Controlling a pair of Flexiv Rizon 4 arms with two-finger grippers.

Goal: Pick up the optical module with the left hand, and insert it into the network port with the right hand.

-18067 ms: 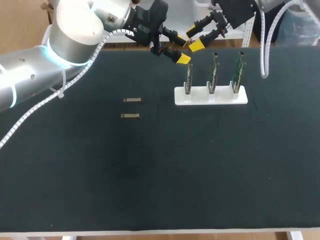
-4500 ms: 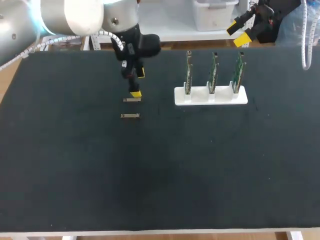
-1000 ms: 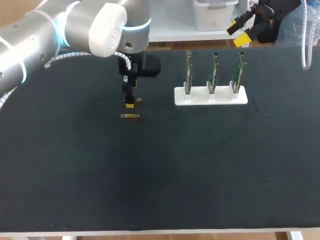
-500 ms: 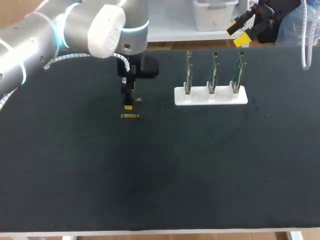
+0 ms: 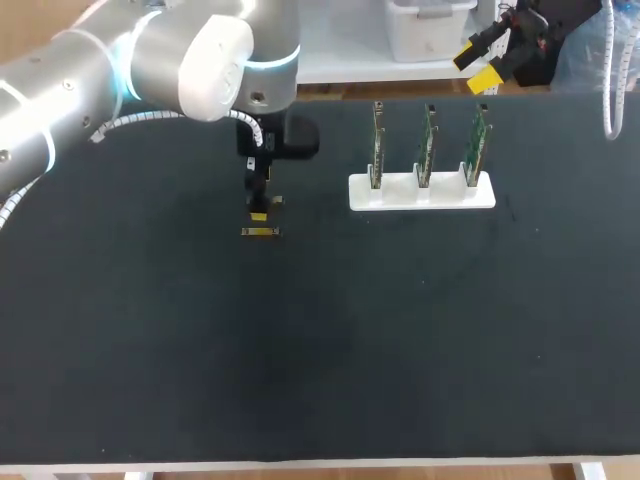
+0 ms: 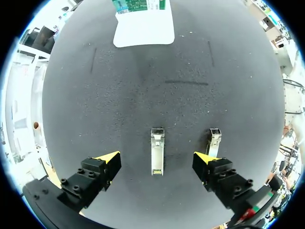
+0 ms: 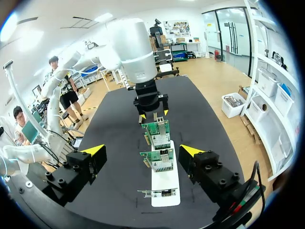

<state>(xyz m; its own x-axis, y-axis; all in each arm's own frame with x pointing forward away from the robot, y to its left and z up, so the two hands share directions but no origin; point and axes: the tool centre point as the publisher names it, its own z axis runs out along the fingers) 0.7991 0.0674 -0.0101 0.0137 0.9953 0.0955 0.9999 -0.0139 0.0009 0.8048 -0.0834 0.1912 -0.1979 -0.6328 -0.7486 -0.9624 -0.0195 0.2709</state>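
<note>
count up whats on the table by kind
optical modules: 2
green circuit boards: 3
white holder: 1
total: 6

Bright, even overhead light falls on the matte black table [image 5: 400, 350], leaving only faint shadows.
</note>
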